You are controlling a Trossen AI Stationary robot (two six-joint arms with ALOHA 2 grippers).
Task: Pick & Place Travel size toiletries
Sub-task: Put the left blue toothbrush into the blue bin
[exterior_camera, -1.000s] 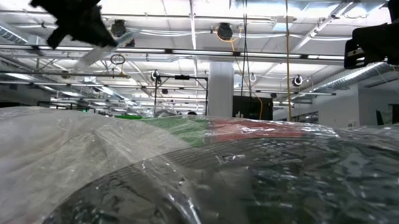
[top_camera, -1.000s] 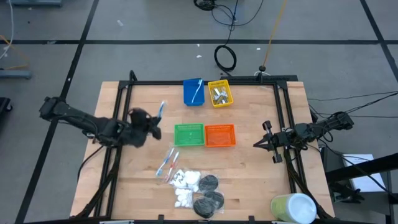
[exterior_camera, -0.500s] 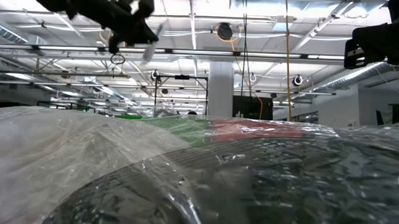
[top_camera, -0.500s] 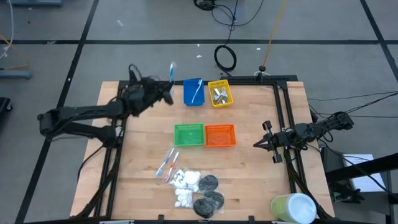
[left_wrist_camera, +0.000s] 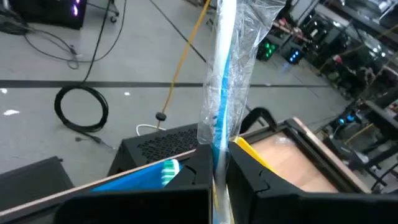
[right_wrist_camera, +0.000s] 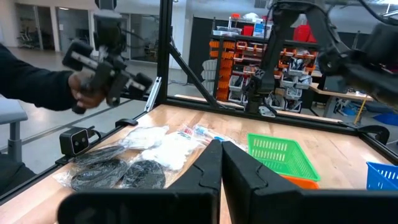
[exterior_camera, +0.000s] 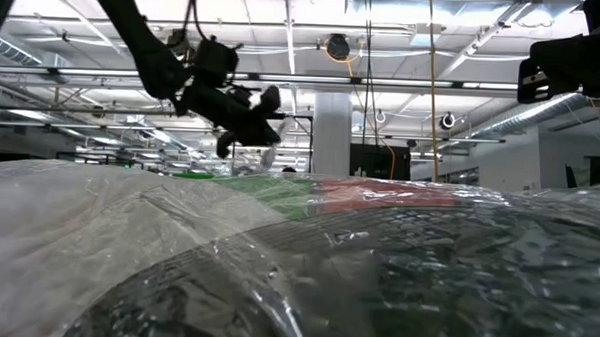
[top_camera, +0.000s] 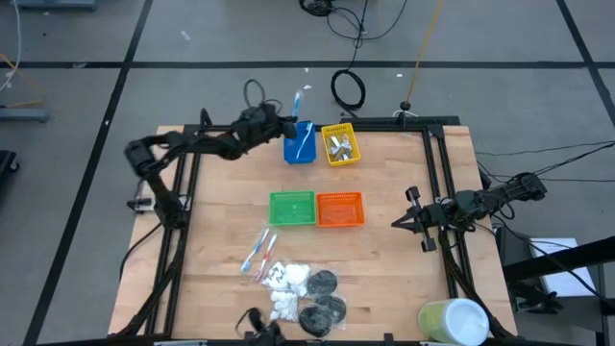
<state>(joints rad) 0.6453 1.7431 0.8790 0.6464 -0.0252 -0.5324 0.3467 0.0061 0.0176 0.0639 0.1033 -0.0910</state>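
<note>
L claw point(top_camera: 284, 123) w/ toothbrush point(top_camera: 297, 99), blue bin point(top_camera: 299, 142)

Wooden table point(top_camera: 221, 240) with bins point(top_camera: 316, 209), toiletries point(top_camera: 293, 284)

Grey floor point(top_camera: 86, 38) around the tabletop point(top_camera: 384, 259), crossed by dark seam lines into large panels. Coiled black cable point(top_camera: 348, 88) on the floor just beyond the tabletop's far edge, a yellow cord point(top_camera: 423, 48) running away from it. More black cables point(top_camera: 538, 154) trailing across the floor on the right side. Overhead in the low view, white ceiling point(exterior_camera: 405, 22) with pipes, ducts and round lamps point(exterior_camera: 336, 47); a pale square column point(exterior_camera: 332, 130) farther back. Orange shelving point(right_wrist_camera: 239, 50) stacked with bins, and a black upright frame post point(right_wrist_camera: 165, 50).
</note>
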